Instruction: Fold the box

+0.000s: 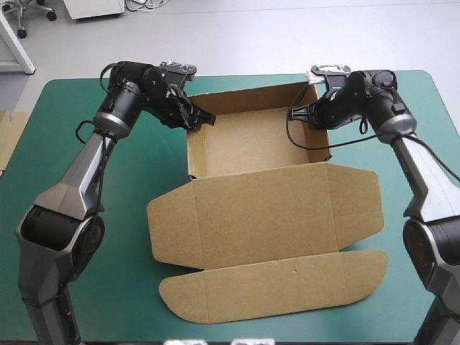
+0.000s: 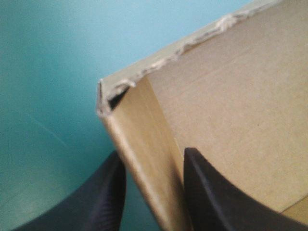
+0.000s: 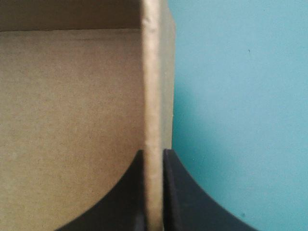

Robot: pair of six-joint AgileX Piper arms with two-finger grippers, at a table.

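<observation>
- Two grippers are working on the brown box [image 1: 251, 140] at once, one on each side wall of its raised tray.
- The box is lying on the teal-green cover [image 1: 108, 180]. The tray is sitting toward 12 o'clock from the table's middle, and the lid [image 1: 266, 215] is spreading flat toward 6 o'clock.
- The left gripper [image 1: 203, 120] [image 2: 153, 153] is straddling the left wall [image 2: 139, 144] near the tray's 10 o'clock corner. Its black fingers are partly open around the board, one inside the tray and one outside.
- The right gripper [image 1: 298, 113] [image 3: 153, 151] is gripping the right wall [image 3: 153, 72] near the 2 o'clock corner, its fingers pressing tight against both faces of the folded edge.
- The step in hand seems to be pressing the doubled side walls so their tucks seat, since all the walls are already standing.
- The next move is probably calling for a clean release without dragging either wall outward. The 10 o'clock corner, which is showing a small gap and a ragged edge, then needs checking.
</observation>
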